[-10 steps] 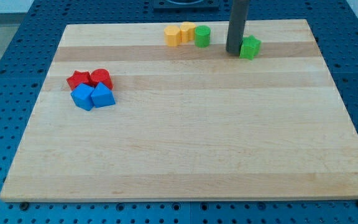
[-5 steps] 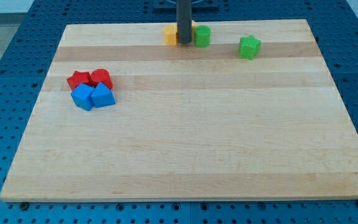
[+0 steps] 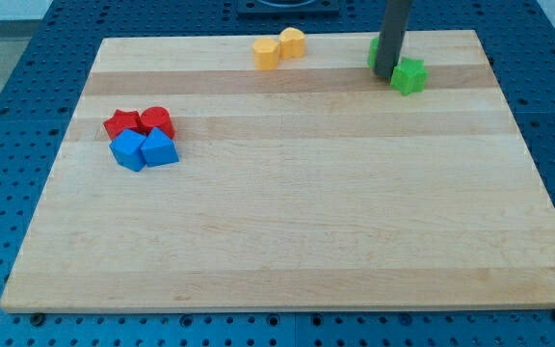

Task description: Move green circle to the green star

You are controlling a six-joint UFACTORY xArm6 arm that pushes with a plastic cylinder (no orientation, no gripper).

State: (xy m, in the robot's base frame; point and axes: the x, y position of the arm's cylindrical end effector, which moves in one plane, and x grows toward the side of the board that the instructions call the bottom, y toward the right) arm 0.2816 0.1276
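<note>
Green circle block [image 3: 374, 53] shifted from beside yellow blocks [image 3: 279, 48] to view's right, now mostly hidden behind rod, close to green star block [image 3: 410, 75]. Tip [image 3: 384, 77] just left of star. End effector: plain rod, nothing to open or close. Task judged nearly complete.

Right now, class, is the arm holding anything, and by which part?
Nothing is held. My tip only pushes; it stands between the mostly hidden green circle and the green star.

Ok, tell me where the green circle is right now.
The green circle sits near the board's top edge on the view's right, mostly hidden behind my rod, close beside the green star.
</note>
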